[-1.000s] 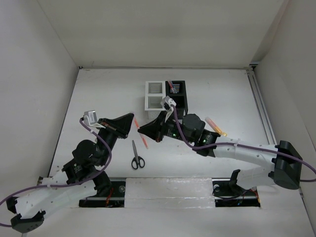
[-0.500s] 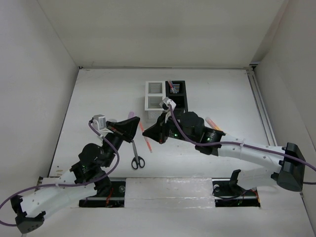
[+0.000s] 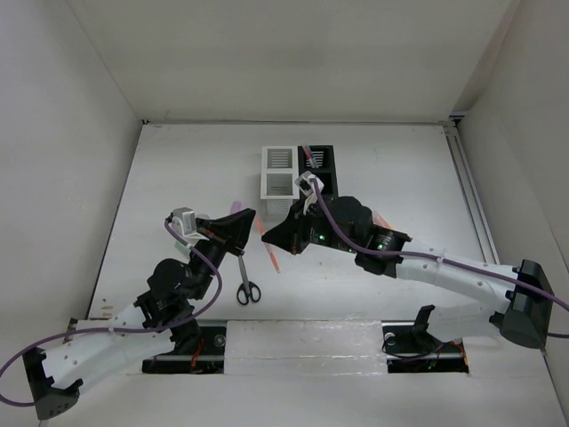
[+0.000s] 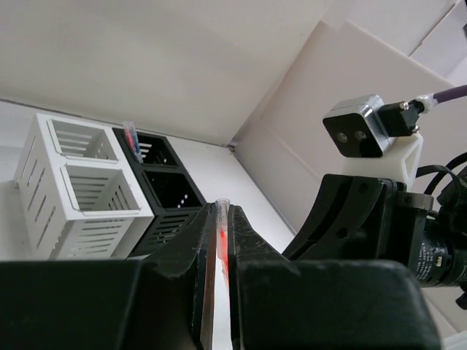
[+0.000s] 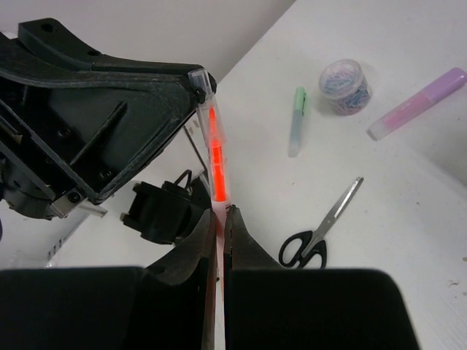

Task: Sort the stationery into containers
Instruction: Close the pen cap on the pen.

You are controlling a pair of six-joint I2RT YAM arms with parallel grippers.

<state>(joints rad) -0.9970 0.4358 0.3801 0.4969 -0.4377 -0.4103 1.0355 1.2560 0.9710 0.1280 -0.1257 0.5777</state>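
A slim clear pen with a red-orange core (image 5: 214,153) hangs above the table, gripped at its top end and near its middle. My right gripper (image 5: 219,216) is shut on its middle, and my left gripper (image 4: 221,219) is shut on its top end (image 4: 222,232). In the top view the left gripper (image 3: 252,218) and right gripper (image 3: 267,235) meet just in front of the white container (image 3: 279,174) and black container (image 3: 322,165), with the pen (image 3: 272,257) slanting below them. Another pen (image 4: 131,138) stands in the black container's far compartment. Black-handled scissors (image 3: 246,280) lie on the table.
A green highlighter (image 5: 295,120), a pink highlighter (image 5: 416,113) and a small round tub of coloured clips (image 5: 343,76) lie on the table left of the arms. An orange highlighter (image 3: 384,220) shows partly behind the right arm. White walls enclose the table.
Both grippers, still closed on the pen, have shifted together to the right. The scissors have stayed put.
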